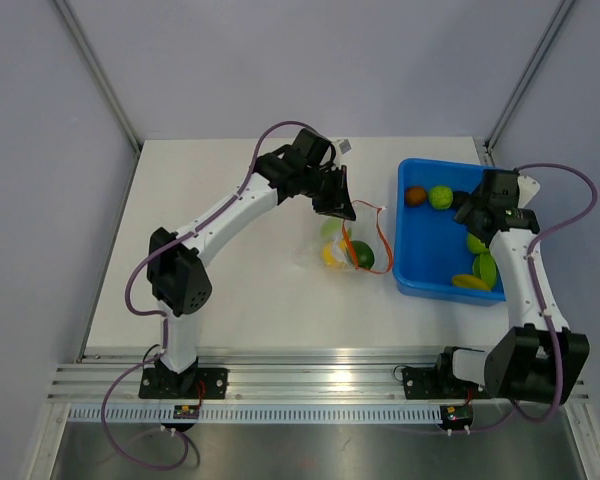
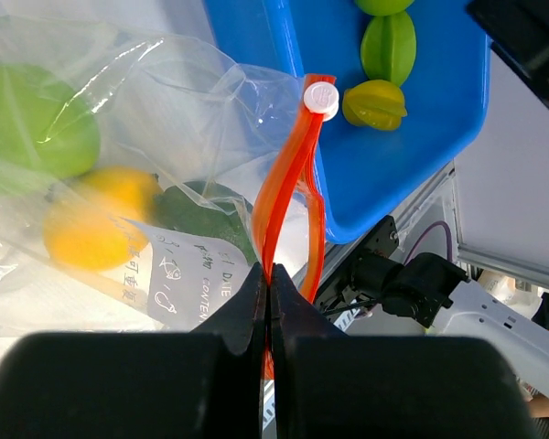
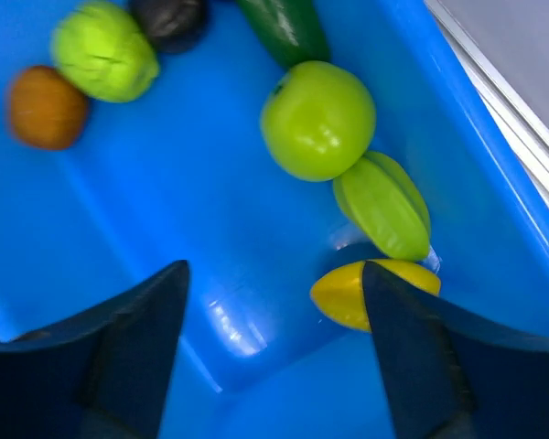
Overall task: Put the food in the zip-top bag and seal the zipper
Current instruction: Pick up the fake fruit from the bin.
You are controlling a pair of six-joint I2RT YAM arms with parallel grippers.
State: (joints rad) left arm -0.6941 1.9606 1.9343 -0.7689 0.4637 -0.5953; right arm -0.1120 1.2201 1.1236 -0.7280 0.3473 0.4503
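The clear zip-top bag [image 1: 330, 237] lies on the white table left of the blue tray [image 1: 420, 250]. It holds a light green fruit [image 2: 37, 128], a yellow fruit [image 2: 96, 219] and a dark green one [image 2: 210, 208]. Its red-orange zipper [image 2: 288, 178] stands in a loop with a white slider [image 2: 321, 96] at the far end; it also shows in the top view [image 1: 384, 240]. My left gripper [image 2: 270, 274] is shut on the zipper strip, at the bag's far side [image 1: 335, 203]. My right gripper [image 3: 274, 274] is open and empty over the tray [image 1: 470, 208].
The tray [image 3: 165, 210] holds a green apple [image 3: 317, 119], a green starfruit [image 3: 384, 206], a yellow piece [image 3: 348, 293], a light green fruit [image 3: 105, 50], a brown one [image 3: 41, 105] and dark items at the top. Grey walls stand around the table.
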